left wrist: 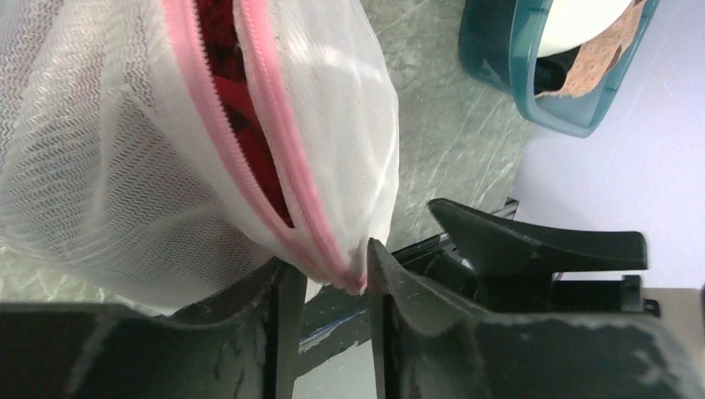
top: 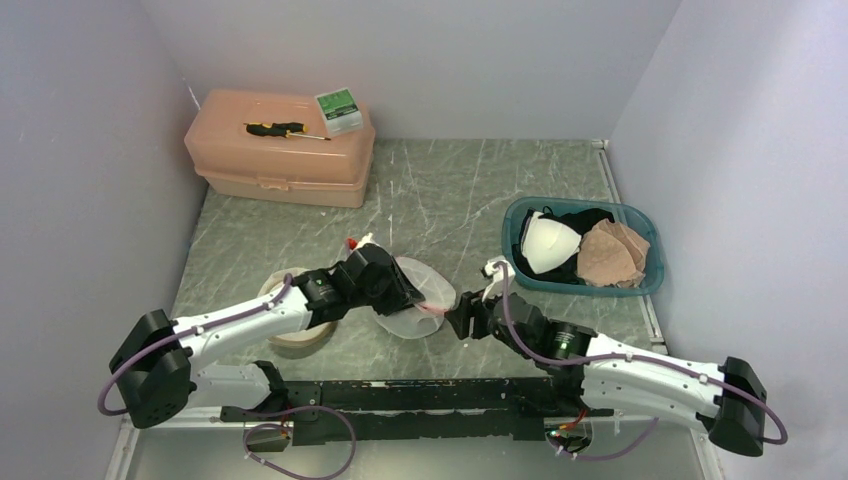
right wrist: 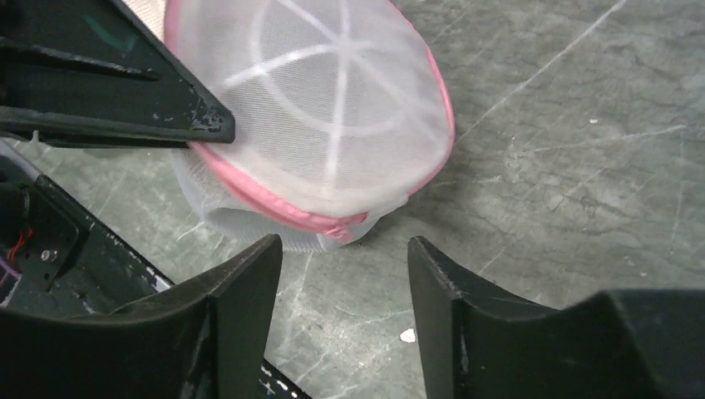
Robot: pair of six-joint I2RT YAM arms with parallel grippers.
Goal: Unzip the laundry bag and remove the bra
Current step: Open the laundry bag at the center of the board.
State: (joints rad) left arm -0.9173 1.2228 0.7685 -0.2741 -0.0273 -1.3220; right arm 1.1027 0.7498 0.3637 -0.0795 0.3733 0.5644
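The left gripper (left wrist: 332, 270) is opening around the still-joined end of the pink zipper (left wrist: 278, 195) on the laundry bag (left wrist: 91, 166). The bag rests mid-way across the table (top: 450, 190) just ahead of the arms, its seam partly parted over the red bra (left wrist: 224, 75) inside. The right gripper (right wrist: 345, 249) hangs just beside the bag, fingers spread and holding nothing. If it tugs off-line, slack mesh could slip from a thin pinch or bunch and jam the zipper. The bra may also snag in the narrow opening.
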